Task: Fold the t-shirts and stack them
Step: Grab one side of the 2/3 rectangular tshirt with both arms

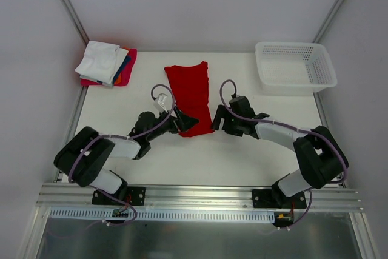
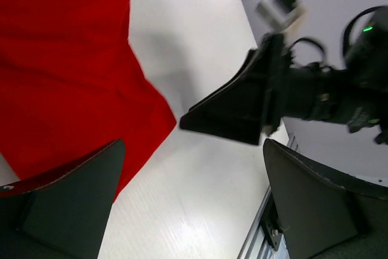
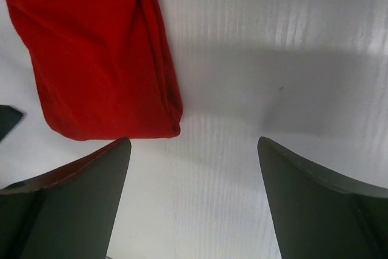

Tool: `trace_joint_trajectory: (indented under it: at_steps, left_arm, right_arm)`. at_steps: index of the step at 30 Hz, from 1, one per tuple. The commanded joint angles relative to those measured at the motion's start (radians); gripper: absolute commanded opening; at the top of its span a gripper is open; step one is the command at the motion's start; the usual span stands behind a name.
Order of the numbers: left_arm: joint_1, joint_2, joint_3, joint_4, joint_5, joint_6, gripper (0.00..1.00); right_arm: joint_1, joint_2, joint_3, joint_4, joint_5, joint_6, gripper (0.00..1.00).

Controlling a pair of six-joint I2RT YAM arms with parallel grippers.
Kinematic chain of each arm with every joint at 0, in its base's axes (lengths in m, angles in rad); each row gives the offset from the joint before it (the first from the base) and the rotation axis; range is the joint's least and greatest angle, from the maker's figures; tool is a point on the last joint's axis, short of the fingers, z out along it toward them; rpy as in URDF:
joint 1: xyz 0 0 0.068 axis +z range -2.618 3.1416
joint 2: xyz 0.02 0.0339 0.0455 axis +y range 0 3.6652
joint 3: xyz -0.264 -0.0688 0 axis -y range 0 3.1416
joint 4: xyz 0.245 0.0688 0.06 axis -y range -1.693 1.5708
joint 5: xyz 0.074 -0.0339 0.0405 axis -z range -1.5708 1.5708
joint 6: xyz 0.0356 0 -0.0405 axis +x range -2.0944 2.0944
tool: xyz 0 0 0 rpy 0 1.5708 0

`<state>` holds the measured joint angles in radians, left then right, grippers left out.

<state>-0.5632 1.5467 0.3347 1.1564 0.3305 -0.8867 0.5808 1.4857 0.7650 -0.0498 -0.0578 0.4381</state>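
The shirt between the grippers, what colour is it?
Bright red t-shirt; top external view shows it best.

- A white plastic mesh basket, rectangular, sat upright at the far right corner of the white flat desk.
- A ribbed silver metal rail ran along the desk's near edge.

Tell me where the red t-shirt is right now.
In the top view the red t-shirt lies mid-table, its near end between both arms' open jaws. The folded stack sits far-left and the white basket far-right.
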Motion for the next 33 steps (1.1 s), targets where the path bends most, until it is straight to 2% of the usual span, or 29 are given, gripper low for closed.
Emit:
trace_joint_trajectory:
  at_steps: [1,5,8,21,22,23,30,33]
  left_arm:
    - [-0.013,-0.166,0.055,-0.224,-0.083,0.141,0.99]
    - [-0.03,-0.324,0.081,-0.433,-0.223,0.224,0.99]
    - [-0.03,-0.365,0.083,-0.521,-0.266,0.242,0.99]
    - [-0.032,-0.404,0.006,-0.514,-0.298,0.221,0.99]
    - [-0.032,-0.402,0.004,-0.512,-0.297,0.219,0.99]
    - [-0.033,-0.399,0.003,-0.509,-0.297,0.216,0.99]
    - [-0.04,-0.35,-0.063,-0.414,-0.272,0.131,0.99]
    - [-0.049,-0.303,-0.107,-0.362,-0.313,0.033,0.99]
  right_arm:
    - [0.014,0.036,-0.006,0.111,-0.048,0.057,0.89]
    - [0.045,0.099,0.019,0.137,-0.054,0.076,0.88]
    - [0.057,0.137,0.046,0.148,-0.059,0.083,0.88]
    - [0.077,0.171,0.08,0.14,-0.051,0.09,0.83]
    - [0.076,0.168,0.079,0.14,-0.051,0.088,0.81]
    - [0.077,0.166,0.076,0.14,-0.051,0.088,0.74]
    - [0.079,0.173,0.068,0.14,-0.054,0.083,0.57]
    - [0.079,0.185,0.074,0.14,-0.063,0.082,0.35]
